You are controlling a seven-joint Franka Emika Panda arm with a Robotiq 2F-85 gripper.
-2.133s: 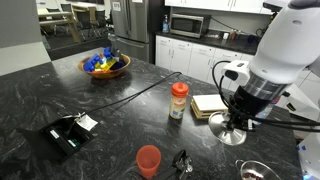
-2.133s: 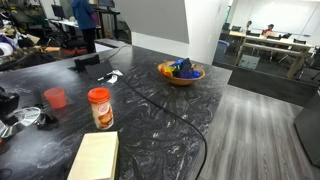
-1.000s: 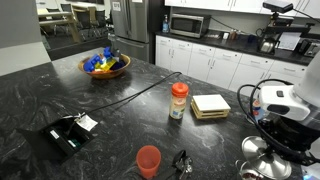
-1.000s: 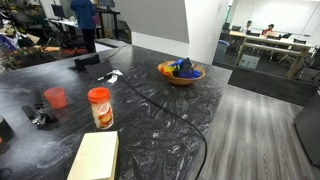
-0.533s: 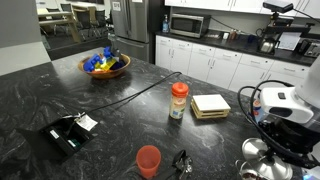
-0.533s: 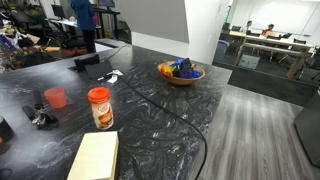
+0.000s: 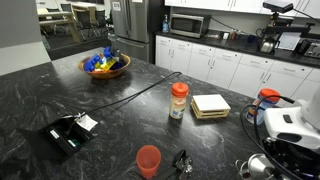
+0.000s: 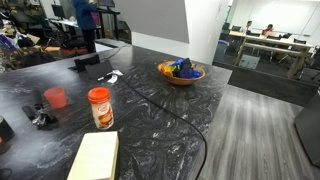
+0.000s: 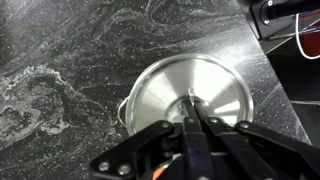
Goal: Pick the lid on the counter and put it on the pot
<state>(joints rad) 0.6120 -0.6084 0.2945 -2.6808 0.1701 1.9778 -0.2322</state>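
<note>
**Lid held at the pot, tool clamped on the knob**

In the wrist view the tool (image 9: 191, 112) comes in from the bottom edge. Its two fingers (image 9: 166, 133) run in to a point and are pressed together on a small upright stub, the knob. That stub sits at the centre of the lid (image 9: 215, 85), a round shiny disc with a brighter inner circle.

The pot (image 9: 124, 110) shows only as a side handle and a sliver of rim poking out at the lid's left edge. The lid is a little off centre over the pot's mouth and hides most of it. Whether it is seated on the rim or just above it, I cannot tell.

All of this is on the dark marbled counter (image 9: 60, 60), near a corner of it (a black box and wires lie past the edge, top right).

In an exterior view the white arm (image 7: 290, 128) is low at the right edge. Shiny steel (image 7: 253, 167) sits under it at the bottom of the frame, and lid and pot cannot be told apart there.

The rest on the counter stands well apart from the pot:
- a red cup (image 7: 148, 160), with a black-handled metal tool (image 7: 182, 162) just beside it
- a jar with an orange cap (image 7: 178, 100)
- a pale, squarish stack (image 7: 210, 104) near the jar
- a wooden bowl (image 7: 105, 65) of colourful items at the far end
- a black cable (image 7: 140, 92) running across
</note>
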